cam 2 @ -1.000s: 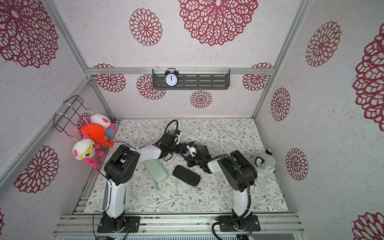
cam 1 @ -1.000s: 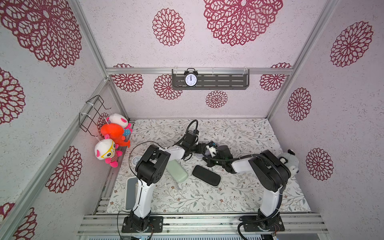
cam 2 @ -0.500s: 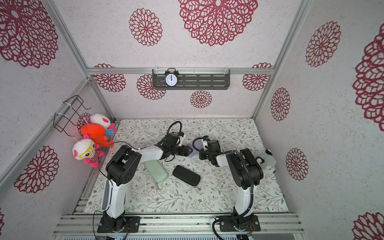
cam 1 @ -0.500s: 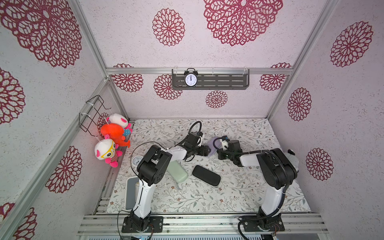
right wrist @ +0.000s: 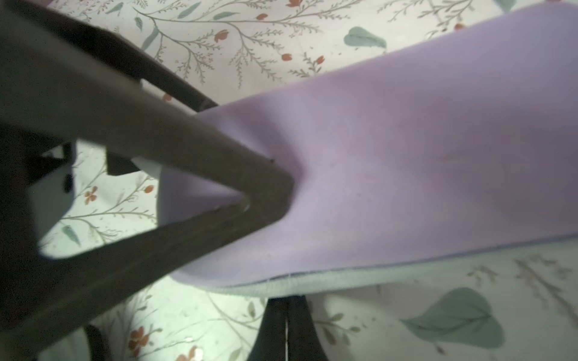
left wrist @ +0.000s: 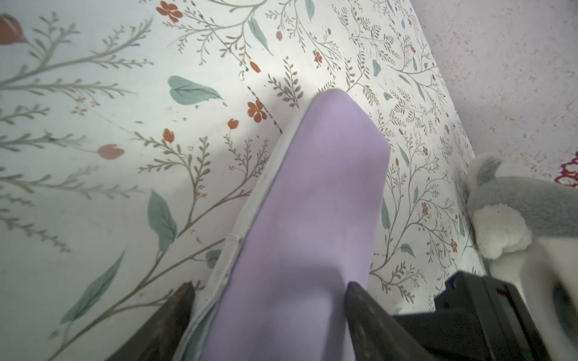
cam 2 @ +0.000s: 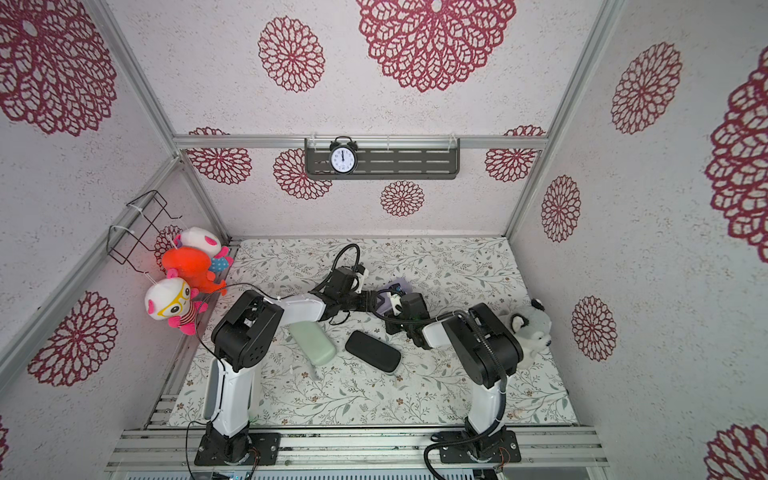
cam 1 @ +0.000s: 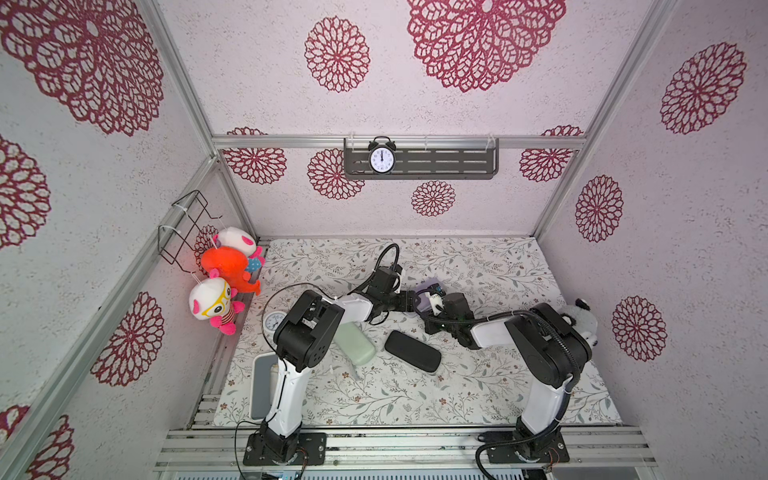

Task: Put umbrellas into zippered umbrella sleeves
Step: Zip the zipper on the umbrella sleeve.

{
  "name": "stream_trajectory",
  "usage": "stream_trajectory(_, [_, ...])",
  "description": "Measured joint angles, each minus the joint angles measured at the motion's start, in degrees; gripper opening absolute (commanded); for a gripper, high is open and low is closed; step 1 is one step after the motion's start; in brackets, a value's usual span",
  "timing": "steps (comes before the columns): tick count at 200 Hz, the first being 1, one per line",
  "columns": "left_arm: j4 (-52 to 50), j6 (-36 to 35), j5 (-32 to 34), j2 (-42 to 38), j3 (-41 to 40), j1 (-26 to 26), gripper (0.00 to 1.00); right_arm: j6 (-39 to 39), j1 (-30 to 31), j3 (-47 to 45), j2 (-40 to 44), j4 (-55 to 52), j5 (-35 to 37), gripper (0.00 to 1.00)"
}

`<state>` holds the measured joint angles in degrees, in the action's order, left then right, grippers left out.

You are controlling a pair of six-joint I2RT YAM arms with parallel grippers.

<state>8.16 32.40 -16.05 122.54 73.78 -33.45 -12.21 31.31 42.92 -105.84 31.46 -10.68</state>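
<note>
Item one: your mint green sleeve, zipped, lying beside the left arm's base. Item two: black sleeve, zipped, mid-table. Item three: lilac sleeve, bracketed by your left gripper, jaws wide, likely steadying it. Item four: right gripper, closed, probably working its zipper edge.

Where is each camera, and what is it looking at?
Top views: high in front, looking down at the flowery table; both arms show, meeting at the lilac sleeve.
Left wrist: on the left arm, looking along the lilac sleeve; the left gripper straddles it, with a grey plush dog beyond.
Right wrist: on the right arm, close over the lilac sleeve; the right gripper is shut below its edge.
All views share the lilac sleeve.
</note>
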Motion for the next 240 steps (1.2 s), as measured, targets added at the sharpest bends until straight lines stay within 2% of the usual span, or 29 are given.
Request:
stream_trajectory(15, [1.0, 1.2, 0.2, 0.0, -0.4, 0.1, 0.70, -1.0, 1.9, 0.0, 0.0, 0.0, -0.7, 0.00])
stream_trajectory(43, [1.3, 2.8, -0.2, 0.0, -0.6, 0.0, 0.68, -2.5, 5.4, 0.5, 0.0, 0.9, -2.5, 0.00])
stream_trajectory(87, [2.8, 5.3, 0.0, 0.1, -1.2, -0.2, 0.67, -3.5, 5.3, 2.3, -0.7, 0.3, -2.9, 0.00])
stream_trajectory(151, [9.0, 8.3, 2.8, -0.3, -4.9, -0.4, 0.58, -5.4, 5.0, 3.0, -1.9, 0.6, -3.8, 0.00])
stream_trajectory(168, [9.1, 8.3, 2.9, -1.0, -5.7, -0.5, 0.59, -5.4, 4.7, 1.2, -0.5, 0.6, -3.5, 0.00])
stream_trajectory(193, [9.0, 8.4, 2.8, -2.5, -7.6, -0.9, 0.78, -5.4, 4.0, -2.0, 2.1, 0.8, -3.4, 0.00])
stream_trajectory(240, [7.8, 8.3, 1.1, -3.9, -9.1, -1.6, 0.74, -5.2, 2.2, -4.3, 3.2, 1.3, -4.5, 0.00])
